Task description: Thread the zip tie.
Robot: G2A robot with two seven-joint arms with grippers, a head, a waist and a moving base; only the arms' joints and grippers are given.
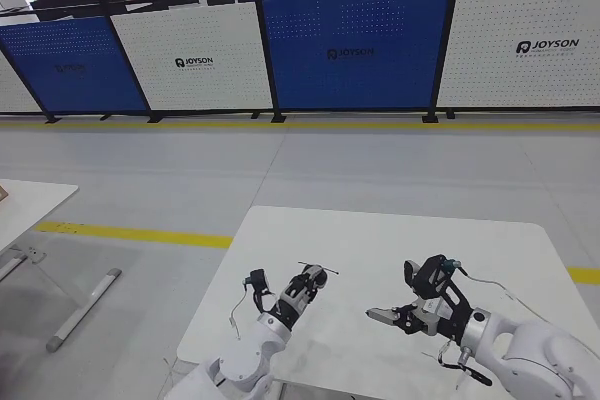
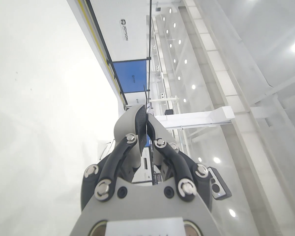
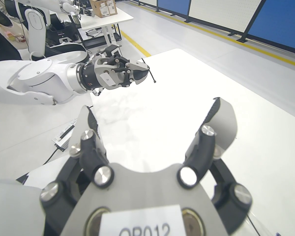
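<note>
**Currently: zip tie (image 1: 330, 269) clamped in left pincer (image 1: 318, 272), right pincer (image 1: 380, 315) empty**

**Top view.** The left pincer is closed on the zip tie over the left part of the tabletop (image 1: 380, 235). The tie lies crosswise to the fingers. Its long axis runs roughly side to side, and a short length projects on each side of the grip. The right pincer is to the right of the tie and apart from it, with its fingertips turned toward the left arm. The end projecting on the right is the part nearest the right pincer.

**Left wrist view.** The pads of the left pincer (image 2: 146, 114) are pressed together on the tie (image 2: 145, 95). A thin black stub rises beyond the fingertips. Which end this is cannot be told here.

**Right wrist view.** The right pincer (image 3: 152, 105) is spread wide and holds nothing, with bare tabletop (image 3: 211, 79) between its fingers. Ahead of it, the left pincer (image 3: 147, 71) holds the tie (image 3: 151, 76) on a slant. One end points up and away. The other points down toward the tabletop and ends in a small knob, probably the head.

**Assessment.** The coming move likely turns on the right pincer crossing the gap to a free end, closing across the tie's long axis.
</note>
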